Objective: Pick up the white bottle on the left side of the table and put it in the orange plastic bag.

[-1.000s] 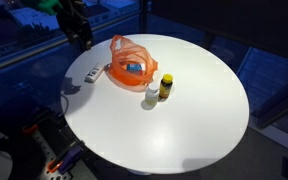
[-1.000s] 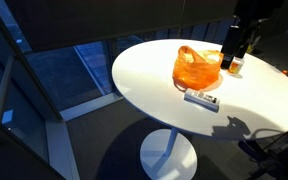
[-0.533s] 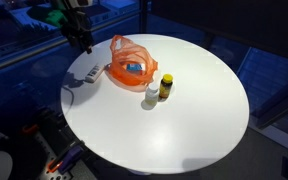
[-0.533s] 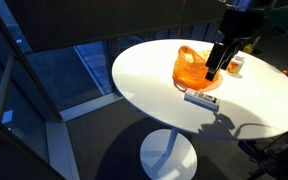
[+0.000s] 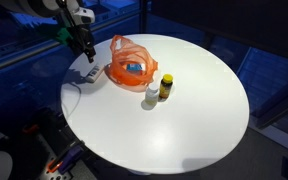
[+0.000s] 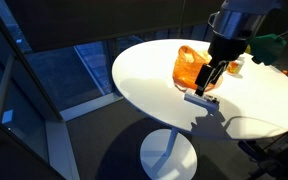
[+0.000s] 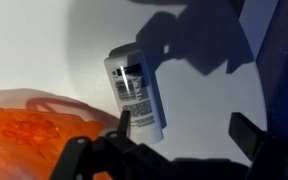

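The white bottle lies on its side on the round white table, just beside the orange plastic bag. It also shows in an exterior view and in the wrist view, with a printed label. My gripper hangs open and empty just above the bottle, also seen in an exterior view. In the wrist view the open fingers sit at the bottle's end, one finger beside it. The bag stands open; its edge shows in the wrist view.
A small white bottle and a dark brown bottle with a yellow cap stand upright next to the bag. A blue item lies inside the bag. The table edge is close to the lying bottle.
My gripper has come down and moved towards the lying white bottle, from above the table's edge to just over it. The bottle and bag have not moved.
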